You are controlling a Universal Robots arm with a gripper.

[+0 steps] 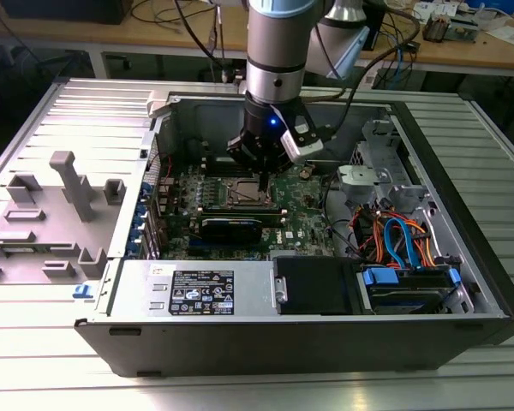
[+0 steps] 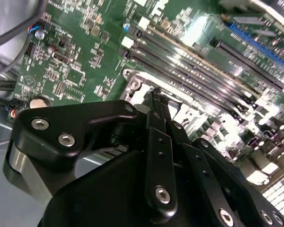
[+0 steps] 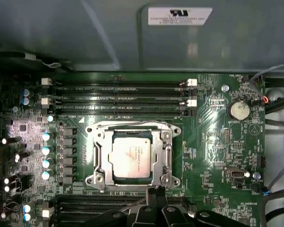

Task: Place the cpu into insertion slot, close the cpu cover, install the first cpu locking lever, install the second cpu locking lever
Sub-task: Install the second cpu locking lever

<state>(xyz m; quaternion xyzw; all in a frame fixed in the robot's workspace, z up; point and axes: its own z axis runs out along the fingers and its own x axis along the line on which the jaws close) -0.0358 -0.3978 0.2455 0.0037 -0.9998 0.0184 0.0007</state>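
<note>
While the open computer case lies on the ribbed table, the gripper hangs just beside the insertion slot, fingers pressed together holding nothing, where the cpu cover (lowered flat) frames the seated cpu.

The cpu wears dull silver-grey metal, the cpu cover shiny steel, the pincer matt black.

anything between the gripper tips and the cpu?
In the first wrist view, the gripper sits at the socket's edge; just the cpu cover frame rim lies between it and the cpu.
</note>
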